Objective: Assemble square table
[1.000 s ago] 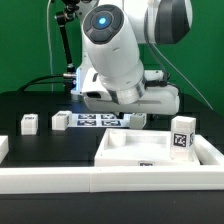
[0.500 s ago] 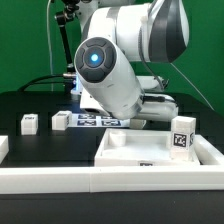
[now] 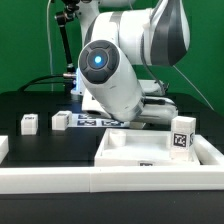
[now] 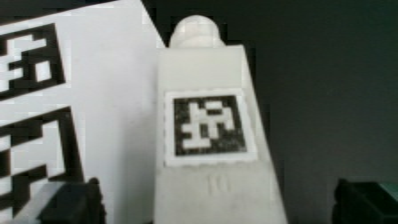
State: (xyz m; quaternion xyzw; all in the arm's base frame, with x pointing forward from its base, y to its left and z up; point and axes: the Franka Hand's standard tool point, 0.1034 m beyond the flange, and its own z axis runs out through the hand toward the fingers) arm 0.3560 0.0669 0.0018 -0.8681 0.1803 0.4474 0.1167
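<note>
Only wrist view shows leg (image 4: 210, 120) beside marker board (image 4: 71, 90), jaws spread; exterior view: arm (image 3: 115, 75) hides it.

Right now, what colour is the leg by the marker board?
White leg, black-and-white tag; wrist view.

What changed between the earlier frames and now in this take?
The arm swung down toward the table; its open gripper now frames a white leg beside the marker board. Nothing was gripped or released. The tabletop and the other legs stayed put.
</note>
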